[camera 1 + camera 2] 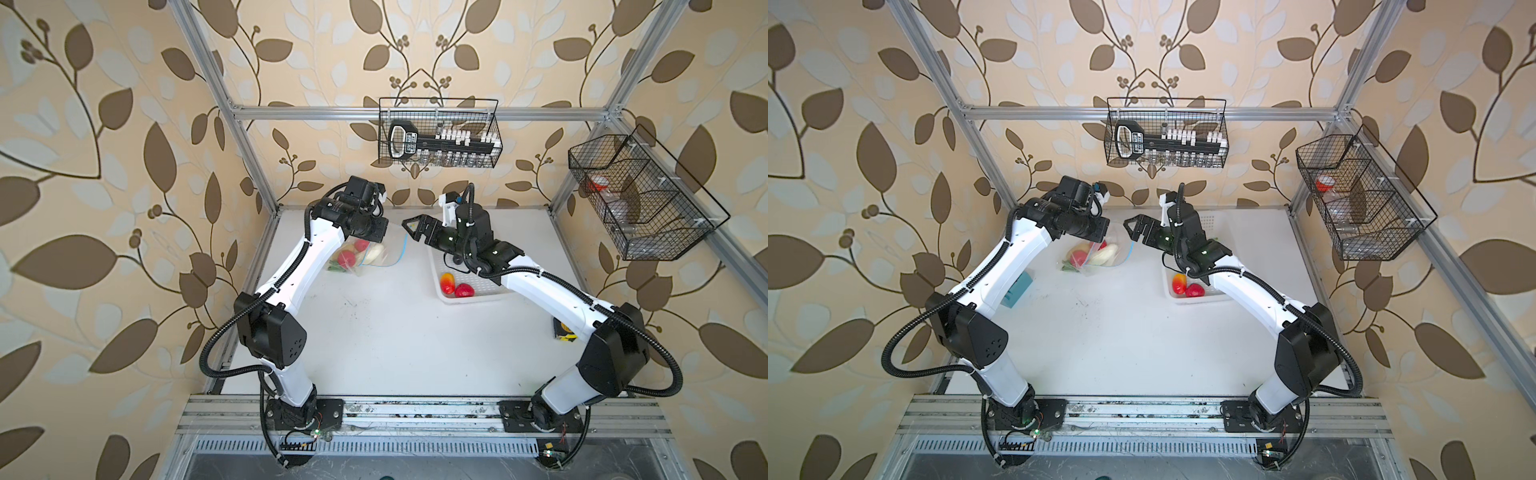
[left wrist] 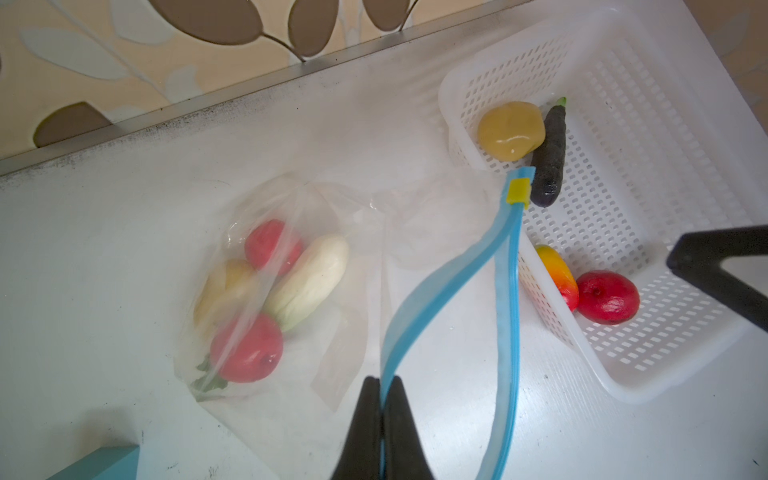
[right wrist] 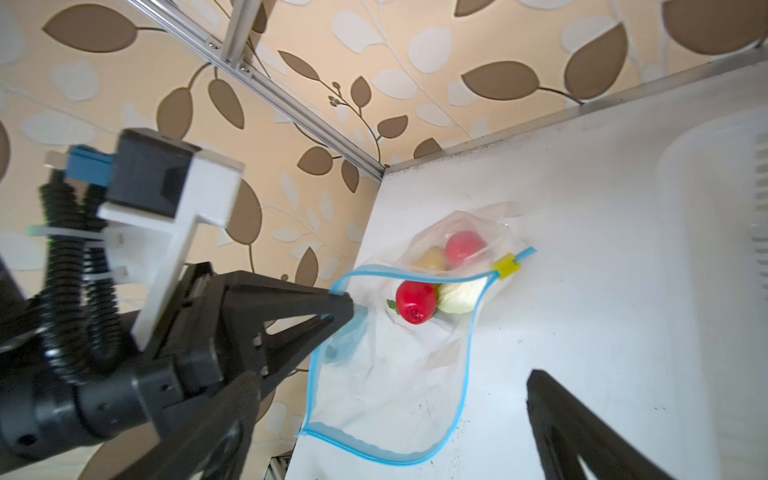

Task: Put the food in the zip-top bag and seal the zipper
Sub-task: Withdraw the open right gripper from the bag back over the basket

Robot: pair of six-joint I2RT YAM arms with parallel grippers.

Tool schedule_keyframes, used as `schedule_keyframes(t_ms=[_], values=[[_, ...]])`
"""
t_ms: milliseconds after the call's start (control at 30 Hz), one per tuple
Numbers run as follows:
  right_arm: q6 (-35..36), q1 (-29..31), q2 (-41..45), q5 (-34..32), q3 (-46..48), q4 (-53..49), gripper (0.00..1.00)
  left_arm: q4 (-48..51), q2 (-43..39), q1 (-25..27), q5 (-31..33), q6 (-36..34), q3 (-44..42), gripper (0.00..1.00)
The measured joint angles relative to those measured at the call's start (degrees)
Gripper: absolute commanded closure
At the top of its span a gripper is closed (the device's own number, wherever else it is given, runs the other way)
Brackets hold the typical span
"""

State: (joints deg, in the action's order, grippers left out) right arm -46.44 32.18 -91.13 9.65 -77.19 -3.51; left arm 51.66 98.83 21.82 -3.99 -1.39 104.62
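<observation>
The clear zip-top bag (image 2: 345,199) lies on the white table with its mouth held open. My left gripper (image 2: 380,380) is shut on one side of the blue zipper (image 2: 509,291), which has a yellow end (image 2: 519,192). Inside the bag are two red tomatoes (image 2: 247,349), a white cabbage (image 2: 309,280), a potato (image 2: 224,282) and a green leaf (image 2: 208,380). The white basket (image 2: 665,124) holds a potato (image 2: 511,129), an eggplant (image 2: 549,158), a mango (image 2: 559,276) and a red apple (image 2: 607,297). My right gripper (image 3: 390,374) hangs open and empty to the right of the bag's mouth.
A teal block (image 1: 1019,286) lies beside the left arm. A yellow-black object (image 1: 563,330) sits under the right arm. One black wire basket (image 1: 440,133) hangs on the back rail, and another wire basket (image 1: 640,199) hangs on the right.
</observation>
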Motion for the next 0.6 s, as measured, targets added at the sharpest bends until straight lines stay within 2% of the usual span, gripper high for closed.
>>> schedule_keyframes(t_ms=[467,600], values=[[2.47,-5.25,-0.07,-1.57,-0.22,-8.04,0.00,-2.19,-2.40,0.00,-0.09,-0.39,-4.66,1.00],[5.07,-5.75,-0.68,-4.15,-2.56,-12.24,0.00,-3.50,-4.07,0.00,-0.70,-0.42,-7.32,1.00]])
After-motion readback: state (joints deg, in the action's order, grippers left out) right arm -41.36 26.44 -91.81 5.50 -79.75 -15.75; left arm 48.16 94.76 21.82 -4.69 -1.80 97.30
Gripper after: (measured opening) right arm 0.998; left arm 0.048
